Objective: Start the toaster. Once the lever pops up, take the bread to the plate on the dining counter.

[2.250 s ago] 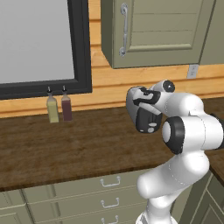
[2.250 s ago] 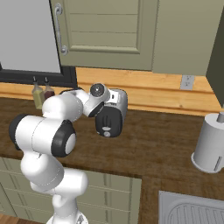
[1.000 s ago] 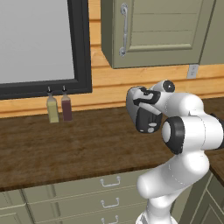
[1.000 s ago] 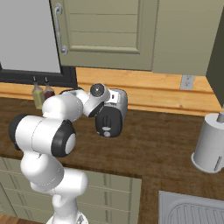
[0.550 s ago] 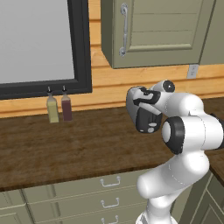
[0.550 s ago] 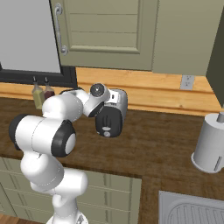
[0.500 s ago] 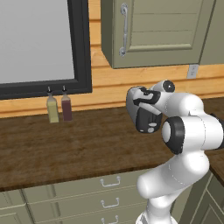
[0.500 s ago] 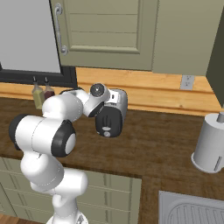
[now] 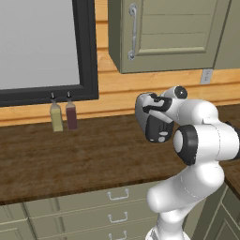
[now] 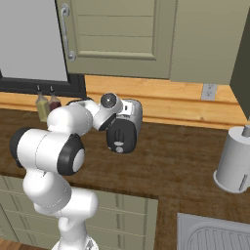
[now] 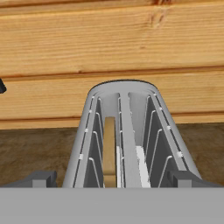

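Wood-plank wall (image 11: 109, 39) and dark wood counter (image 9: 70, 159), toaster (image 11: 124, 140) below the hand.

Counter runs under green cabinets (image 10: 122, 34), two bottles (image 9: 63, 117) against the wall. Grey toaster sits on it near the wall, long axis pointing away from the camera toward the planks, two wire-lined slots up; bread (image 11: 109, 151), a tan slice on edge, stands in the left slot. Gripper (image 11: 113, 179) spread wide, one tip either side of the toaster, holding nothing.

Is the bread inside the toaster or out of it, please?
Inside: the bread stands on edge in the toaster's left slot, in the hand view.
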Available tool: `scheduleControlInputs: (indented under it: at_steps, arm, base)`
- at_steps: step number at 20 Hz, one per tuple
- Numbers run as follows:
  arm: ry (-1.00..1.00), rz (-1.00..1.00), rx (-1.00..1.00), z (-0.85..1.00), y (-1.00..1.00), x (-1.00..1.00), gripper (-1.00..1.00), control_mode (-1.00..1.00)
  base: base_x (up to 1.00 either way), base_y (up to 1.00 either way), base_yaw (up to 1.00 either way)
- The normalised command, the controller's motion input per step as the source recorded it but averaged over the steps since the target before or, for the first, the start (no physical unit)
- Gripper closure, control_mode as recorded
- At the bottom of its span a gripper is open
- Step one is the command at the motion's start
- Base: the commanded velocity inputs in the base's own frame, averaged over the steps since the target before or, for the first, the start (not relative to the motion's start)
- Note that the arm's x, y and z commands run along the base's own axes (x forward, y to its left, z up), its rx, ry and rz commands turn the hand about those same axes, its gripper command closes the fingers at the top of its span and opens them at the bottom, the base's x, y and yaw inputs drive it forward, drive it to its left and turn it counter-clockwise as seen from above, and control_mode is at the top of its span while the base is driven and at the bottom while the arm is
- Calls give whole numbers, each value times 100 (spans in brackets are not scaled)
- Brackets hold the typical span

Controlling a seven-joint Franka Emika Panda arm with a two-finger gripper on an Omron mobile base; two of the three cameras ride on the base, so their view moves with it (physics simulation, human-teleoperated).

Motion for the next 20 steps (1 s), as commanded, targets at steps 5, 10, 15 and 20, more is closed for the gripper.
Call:
scheduleControlInputs:
  at_steps: [5,10,15,20]
  arm:
    - [0,0,0,0,0,0,-100,-100]
    - [0,0,0,0,0,0,-100,-100]
    - [0,0,0,0,0,0,-100,-100]
    - [0,0,0,0,0,0,-100,-100]
  base:
    - [0,0,0]
    - [0,0,0]
    - [0,0,0]
    - [0,0,0]
